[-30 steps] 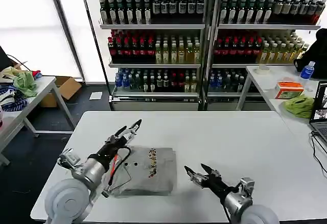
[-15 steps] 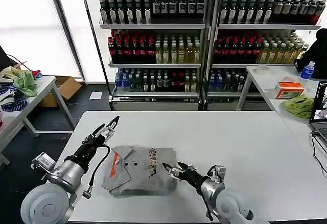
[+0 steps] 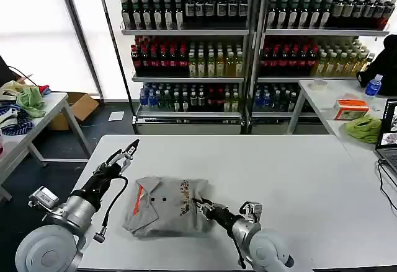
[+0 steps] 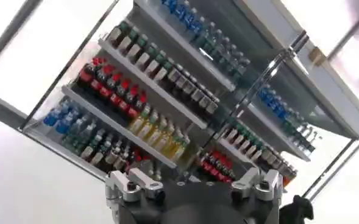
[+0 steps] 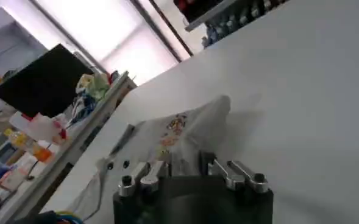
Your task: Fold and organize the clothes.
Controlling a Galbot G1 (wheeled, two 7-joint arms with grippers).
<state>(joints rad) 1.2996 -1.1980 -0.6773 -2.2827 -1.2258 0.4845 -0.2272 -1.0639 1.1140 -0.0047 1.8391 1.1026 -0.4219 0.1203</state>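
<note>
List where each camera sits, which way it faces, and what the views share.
Head view: on the robot's head, looking forward and down at the white table, folded grey shirt, left gripper and right gripper.
Left wrist view: on the left arm, tilted up toward the drink shelves; its own gripper base shows.
Right wrist view: on the right arm, low over the table, facing the shirt.
Shared: the shirt in head and right wrist views; the shelves in head and left wrist views.

Three cameras, one table

Head view looks down over the table (image 3: 279, 179); the right wrist skims it low; the left wrist tilts up at the shelves (image 4: 167, 91).
</note>
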